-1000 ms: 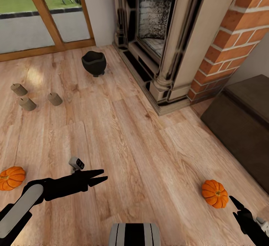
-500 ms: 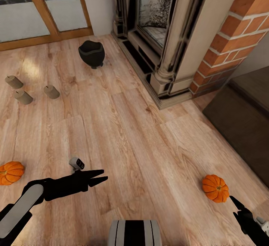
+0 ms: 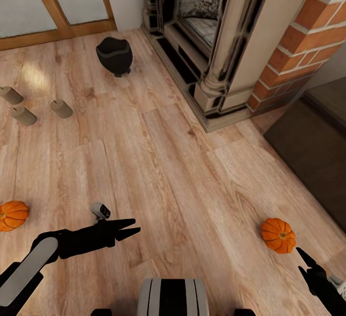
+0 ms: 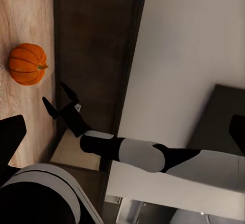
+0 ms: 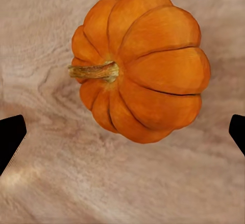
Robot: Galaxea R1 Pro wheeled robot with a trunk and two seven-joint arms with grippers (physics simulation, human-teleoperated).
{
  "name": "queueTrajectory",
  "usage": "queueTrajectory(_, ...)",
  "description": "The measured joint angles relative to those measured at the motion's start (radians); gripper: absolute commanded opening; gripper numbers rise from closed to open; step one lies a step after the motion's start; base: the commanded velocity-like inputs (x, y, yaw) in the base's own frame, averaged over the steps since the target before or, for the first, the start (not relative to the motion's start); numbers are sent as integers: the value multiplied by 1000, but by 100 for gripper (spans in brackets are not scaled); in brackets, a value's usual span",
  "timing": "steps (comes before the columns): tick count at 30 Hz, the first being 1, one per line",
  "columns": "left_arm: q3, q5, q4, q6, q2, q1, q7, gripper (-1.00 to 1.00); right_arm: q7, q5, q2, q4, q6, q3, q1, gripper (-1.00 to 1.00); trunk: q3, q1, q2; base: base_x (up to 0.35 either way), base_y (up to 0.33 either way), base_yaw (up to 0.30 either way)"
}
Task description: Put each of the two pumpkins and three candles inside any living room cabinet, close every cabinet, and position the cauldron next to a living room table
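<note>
One orange pumpkin [image 3: 278,235] lies on the wood floor at the right, just ahead of my right gripper [image 3: 301,260], which is open; its black fingertips [image 5: 11,137] stand wide on either side of the pumpkin [image 5: 140,65] without touching it. A second pumpkin [image 3: 13,215] sits at the far left. My left gripper [image 3: 134,226] hovers open and empty over bare floor. Three beige candles [image 3: 61,109] lie farther off on the left, and the black cauldron [image 3: 114,55] stands beyond them. The low dark brown cabinet [image 3: 312,138] runs along the right, fronts shut as far as I see.
A stone fireplace [image 3: 206,28] with a raised hearth edge and a brick column [image 3: 307,37] stand behind the cabinet. Glass doors with a wooden frame [image 3: 53,4] are at the back left. Open wood floor lies between the pumpkins.
The whole view has shifted: the cauldron, candles and fireplace sit higher in the picture, so the camera has moved. Both grippers keep their pose and stay open.
</note>
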State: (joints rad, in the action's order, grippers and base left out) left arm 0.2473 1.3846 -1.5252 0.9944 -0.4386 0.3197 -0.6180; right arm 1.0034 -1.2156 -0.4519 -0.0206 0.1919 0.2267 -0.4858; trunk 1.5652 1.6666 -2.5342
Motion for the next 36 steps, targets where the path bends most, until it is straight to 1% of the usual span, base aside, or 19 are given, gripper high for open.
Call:
queueTrajectory(2,0,0,-1,0,0,0,-1,100,21,-1,0,0,0,0,0,100,8,1,0,0,0,0)
queueTrajectory(5,0,0,-1,0,0,0,0,100,33,-1,0,0,0,0,0,100,19,2,-1,0,0,0)
queueTrajectory(15,-2,-1,-2,0,-4,0,0,100,31,-7,-2,0,4,1,0,100,58,7,-4,0,0,0)
queueTrajectory(21,-3,-2,-2,0,-4,0,0,100,35,-9,-5,0,36,1,0,100,81,9,-5,0,0,0)
queueTrajectory(30,-1,-2,-3,-1,-4,0,0,100,44,-10,-1,0,44,2,0,100,116,13,-7,0,0,0)
queueTrajectory(33,0,-1,-3,0,-4,0,0,100,68,-11,-1,0,45,3,0,100,116,13,-7,0,0,0)
queueTrajectory(36,0,-1,-3,-1,-4,0,0,100,123,-11,-2,0,46,3,0,100,116,13,-7,0,0,0)
